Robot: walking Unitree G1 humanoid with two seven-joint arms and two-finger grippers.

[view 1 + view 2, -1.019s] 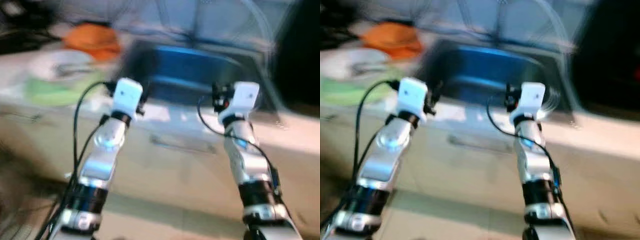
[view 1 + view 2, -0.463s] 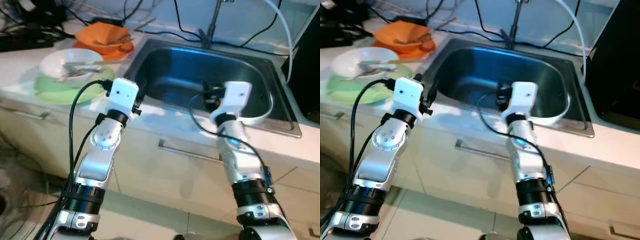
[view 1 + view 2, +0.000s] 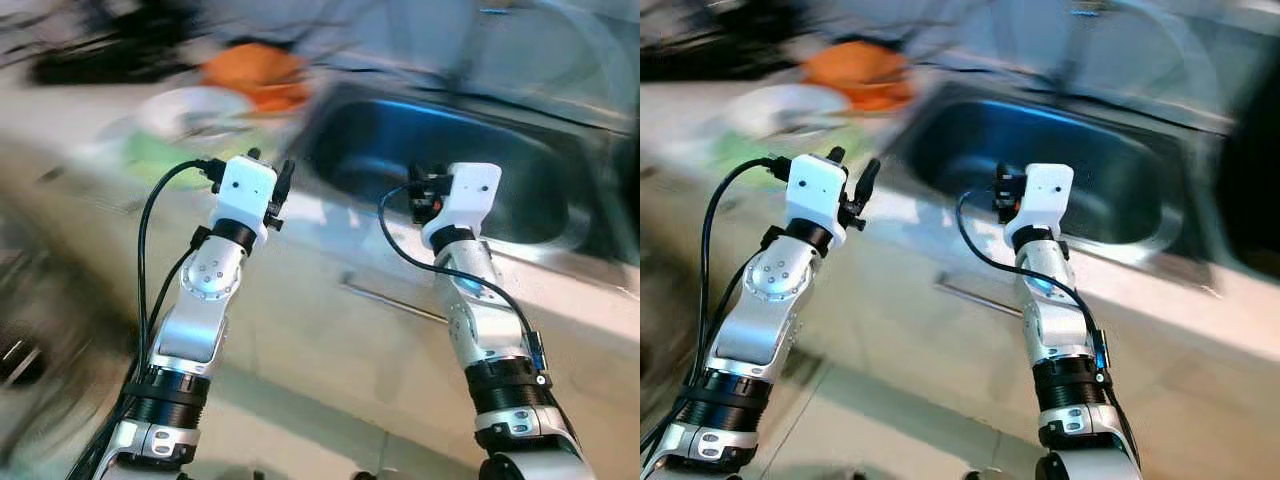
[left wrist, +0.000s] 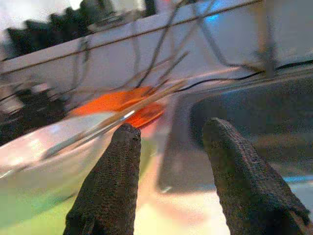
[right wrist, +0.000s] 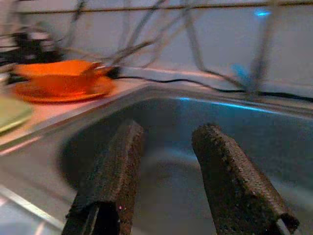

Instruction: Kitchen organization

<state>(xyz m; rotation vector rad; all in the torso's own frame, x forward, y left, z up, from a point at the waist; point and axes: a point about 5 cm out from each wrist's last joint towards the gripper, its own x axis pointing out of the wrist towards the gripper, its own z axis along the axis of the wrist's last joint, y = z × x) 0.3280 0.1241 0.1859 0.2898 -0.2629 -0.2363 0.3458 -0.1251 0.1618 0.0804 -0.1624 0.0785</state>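
Blurred orange bowl (image 5: 61, 78) beside steel sink (image 5: 195, 147)

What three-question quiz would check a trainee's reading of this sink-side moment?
1. True or false: the left gripper holds the white bowl.
2. What does the right gripper point into?
A. the steel sink
B. a drawer
C. a cupboard
3. Fill in: the dish beyond the white bowl, beside the sink, is ____ in colour.

Key: 1 false, both grippers are open and hold nothing; 2 A; 3 orange.
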